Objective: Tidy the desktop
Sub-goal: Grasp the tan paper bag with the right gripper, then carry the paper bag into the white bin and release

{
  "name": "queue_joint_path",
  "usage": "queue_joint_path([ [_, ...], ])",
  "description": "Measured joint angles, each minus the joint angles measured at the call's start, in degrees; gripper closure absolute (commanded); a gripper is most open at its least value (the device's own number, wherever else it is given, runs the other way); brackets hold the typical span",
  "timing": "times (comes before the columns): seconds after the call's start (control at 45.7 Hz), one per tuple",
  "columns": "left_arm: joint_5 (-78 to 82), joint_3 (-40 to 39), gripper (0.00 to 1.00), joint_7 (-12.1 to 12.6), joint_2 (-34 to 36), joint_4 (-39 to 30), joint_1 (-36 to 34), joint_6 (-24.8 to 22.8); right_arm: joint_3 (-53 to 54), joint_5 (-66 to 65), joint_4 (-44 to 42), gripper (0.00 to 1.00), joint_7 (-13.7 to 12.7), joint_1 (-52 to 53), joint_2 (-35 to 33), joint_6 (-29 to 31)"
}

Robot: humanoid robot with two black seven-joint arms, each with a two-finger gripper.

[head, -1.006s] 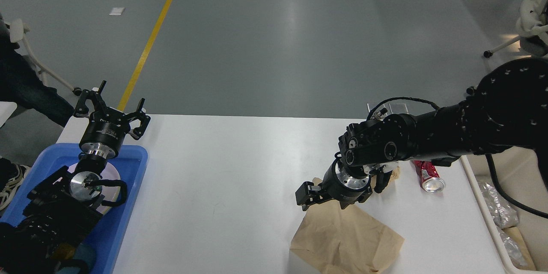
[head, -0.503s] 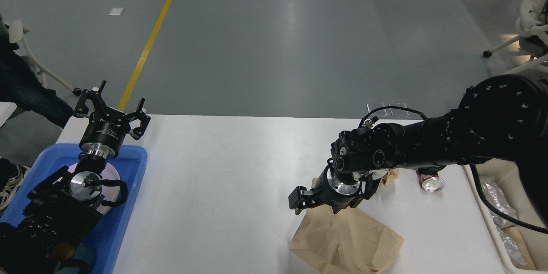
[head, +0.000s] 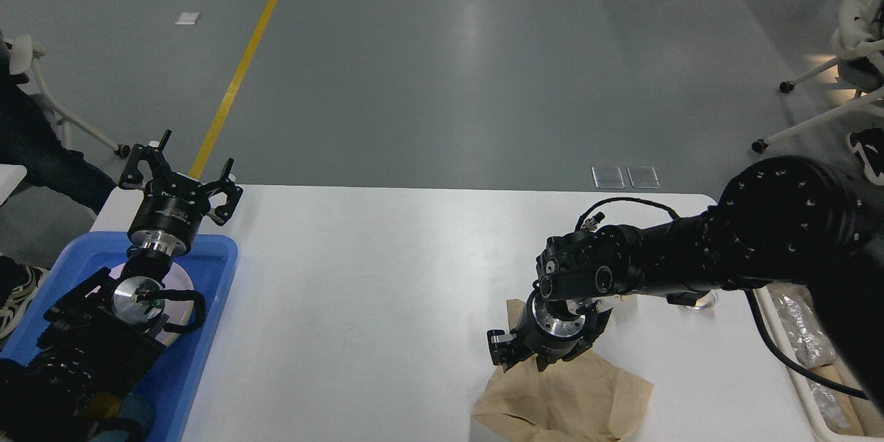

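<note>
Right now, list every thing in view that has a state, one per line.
Left end effector: open, holding nothing, raised over the far end of the tray.
Right end effector: down at the paper bag's far edge; open or shut cannot be told.
Paper bag: flat, crumpled, on the desktop.
Tray: on the desktop's left side, holding a plate.
Bin: holds clear plastic waste.

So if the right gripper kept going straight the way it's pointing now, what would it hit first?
Most likely the crumpled brown paper bag. The right gripper points down at the bag's far edge on the white desktop; from this view I cannot tell whether it already touches.
</note>
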Motion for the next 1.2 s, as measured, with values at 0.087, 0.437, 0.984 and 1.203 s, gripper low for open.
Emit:
queue_joint_path([
  [0.087, 0.0, 0.0, 0.03, 0.0, 0.0, 0.0, 0.0, 0.0, 0.2, 0.3, 0.0, 1.0, -0.1, -0.3, 0.0, 0.2],
  [0.437, 0.0, 0.0, 0.03, 0.0, 0.0, 0.0, 0.0, 0.0, 0.3, 0.3, 4.4, 1.0, -0.2, 4.9, -5.2, 1.6],
  [0.984, 0.0, 0.0, 0.03, 0.0, 0.0, 0.0, 0.0, 0.0, -1.8, -0.1, 14.2, 1.0, -0.2, 34.1, -26.9, 23.9],
  [1.203, 0.0, 0.0, 0.03, 0.0, 0.0, 0.0, 0.0, 0.0, -5.4, -0.4, 13.3, 1.0, -0.2, 43.2, -27.8, 25.7],
])
